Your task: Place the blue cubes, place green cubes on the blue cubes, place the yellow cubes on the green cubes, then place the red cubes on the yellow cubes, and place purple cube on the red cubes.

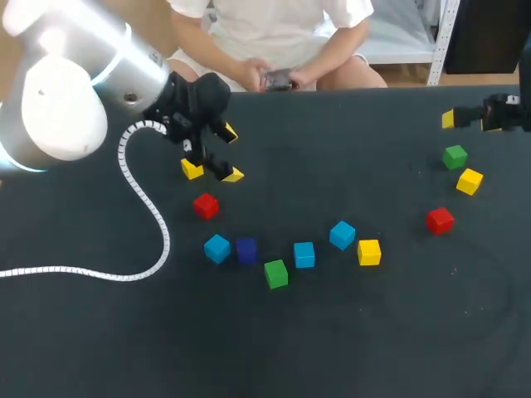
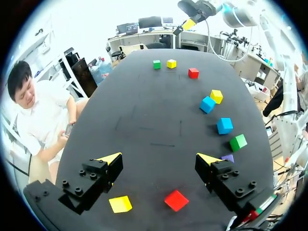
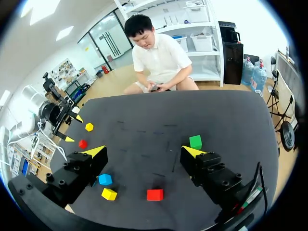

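Status: no stacking begun. Eleven cubes lying singly on the table (image 1: 332, 348), none on another. No blue base gathered yet. Judged as the opening step, with all five layers left to build.

Inventory, left to right:

- Far left: left gripper (image 1: 231, 154), fingers released and spread wide, grasping nothing. Close beside it a yellow cube (image 1: 192, 169), and a red cube (image 1: 206, 206) a little nearer.
- Near middle, in a loose row: blue cube (image 1: 216, 248); purple cube (image 1: 246, 249) just beside it, contact not possible to tell; green cube (image 1: 275, 274); second blue cube (image 1: 304, 254); third blue cube (image 1: 342, 235); second yellow cube (image 1: 369, 252).
- Right, well apart from the row: second red cube (image 1: 439, 220), second green cube (image 1: 455, 156), third yellow cube (image 1: 469, 181).
- Far right: right gripper (image 1: 469, 120), fingers likewise released, nothing between them, just beyond the second green cube.

Materials and shapes:

- Cubes: alike in size, flat-faced, crisp-edged, plain saturated colours, smooth surfaces. Probably rigid, judged easy to pinch on opposite faces. Exact material not possible to tell.
- Table: dark, matte, even, with little sheen.
- Fingers: black bodies with bolt heads, ending in yellow wedge tips.
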You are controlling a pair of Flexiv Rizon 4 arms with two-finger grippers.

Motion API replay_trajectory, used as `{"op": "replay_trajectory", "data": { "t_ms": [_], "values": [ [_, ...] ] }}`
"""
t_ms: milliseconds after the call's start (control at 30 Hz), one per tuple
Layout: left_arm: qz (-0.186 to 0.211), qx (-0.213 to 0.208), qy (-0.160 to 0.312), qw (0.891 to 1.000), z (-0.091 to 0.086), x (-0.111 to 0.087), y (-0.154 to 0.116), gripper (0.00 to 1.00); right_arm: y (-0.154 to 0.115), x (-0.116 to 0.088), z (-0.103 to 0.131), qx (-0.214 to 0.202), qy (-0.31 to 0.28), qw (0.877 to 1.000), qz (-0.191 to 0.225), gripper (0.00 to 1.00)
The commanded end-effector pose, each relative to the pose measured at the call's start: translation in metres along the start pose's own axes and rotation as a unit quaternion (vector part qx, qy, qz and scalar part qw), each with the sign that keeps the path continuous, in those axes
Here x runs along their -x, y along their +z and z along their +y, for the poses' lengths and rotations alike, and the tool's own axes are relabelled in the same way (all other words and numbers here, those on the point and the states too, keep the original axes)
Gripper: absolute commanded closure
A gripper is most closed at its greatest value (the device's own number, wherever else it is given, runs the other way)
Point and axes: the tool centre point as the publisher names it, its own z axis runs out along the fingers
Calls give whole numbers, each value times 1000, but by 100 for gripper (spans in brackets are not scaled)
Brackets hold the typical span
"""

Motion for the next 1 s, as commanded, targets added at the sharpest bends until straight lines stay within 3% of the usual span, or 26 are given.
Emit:
{"op": "replay_trajectory", "data": {
  "t_ms": [33,267,333,400,667,800,1000],
  "values": [
    [1,-1,0,1000,1,0,0,0,0,0,1,-2,0,1000,0,0],
    [1,-1,0,1000,1,0,0,0,0,0,1,-2,0,1000,0,0],
    [1,-1,0,1000,1,0,0,0,-7,9,16,43,-34,998,-10,0],
    [1,-1,0,1000,1,0,0,0,-10,13,38,57,-94,994,0,0],
    [1,-1,0,1000,1,0,0,0,-13,0,111,92,-279,953,76,0],
    [1,-1,0,1000,1,0,0,0,-14,-16,135,102,-344,927,110,0],
    [1,-1,0,1000,1,0,0,0,-13,-38,156,168,-403,885,163,0]
  ]
}}
